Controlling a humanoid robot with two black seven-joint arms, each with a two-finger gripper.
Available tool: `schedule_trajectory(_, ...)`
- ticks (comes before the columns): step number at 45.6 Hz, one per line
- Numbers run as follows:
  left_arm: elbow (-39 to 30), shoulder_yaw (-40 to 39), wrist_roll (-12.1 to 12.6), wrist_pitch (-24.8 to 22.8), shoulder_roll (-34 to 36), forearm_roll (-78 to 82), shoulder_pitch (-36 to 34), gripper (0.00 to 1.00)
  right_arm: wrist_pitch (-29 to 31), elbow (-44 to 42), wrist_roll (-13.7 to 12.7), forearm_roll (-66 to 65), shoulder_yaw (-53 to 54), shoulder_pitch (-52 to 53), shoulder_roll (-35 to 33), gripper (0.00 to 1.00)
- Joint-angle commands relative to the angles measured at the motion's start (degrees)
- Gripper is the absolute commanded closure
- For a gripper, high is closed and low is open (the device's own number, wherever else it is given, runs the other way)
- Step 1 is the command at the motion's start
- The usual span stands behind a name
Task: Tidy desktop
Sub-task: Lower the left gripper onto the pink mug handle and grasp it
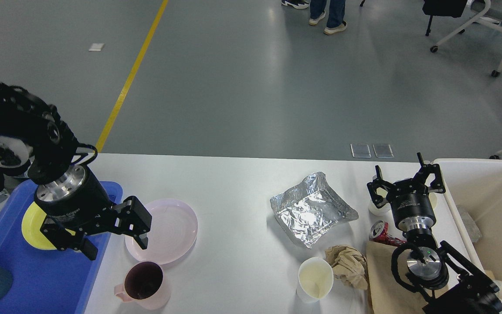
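**Risk: plate pushed, not gripped**

The desktop fills the near view. The left gripper hangs open and empty near the pink plate; a low finger could slide it into the mug. The right gripper is open, empty.

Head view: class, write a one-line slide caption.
Open left gripper hovers at the pink plate; foil and cups litter the desktop.

Black arms with silver wrist rings and white lettering
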Motion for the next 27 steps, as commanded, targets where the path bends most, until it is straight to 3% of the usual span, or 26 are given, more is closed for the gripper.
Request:
schedule_trajectory(1, 0.1, -1.8, 0.0, 10.7, 2.0, 6.3, 7.7, 0.1, 0.0, 0.0, 0.0, 0.0, 0.0, 0.0, 0.0, 0.0)
schedule_trajectory(7, 0.4, -1.0, -0.1, 17.5, 2.6, 8.4, 10.8, 0.1, 0.0, 0.0, 0.0, 0.0, 0.0, 0.0, 0.0, 0.0)
schedule_trajectory(27, 7.2, -4.5, -0.1, 20.2, 1.8, 15.1, 21.8, 0.1, 0.0, 0.0, 0.0, 0.0, 0.0, 0.0, 0.0, 0.0)
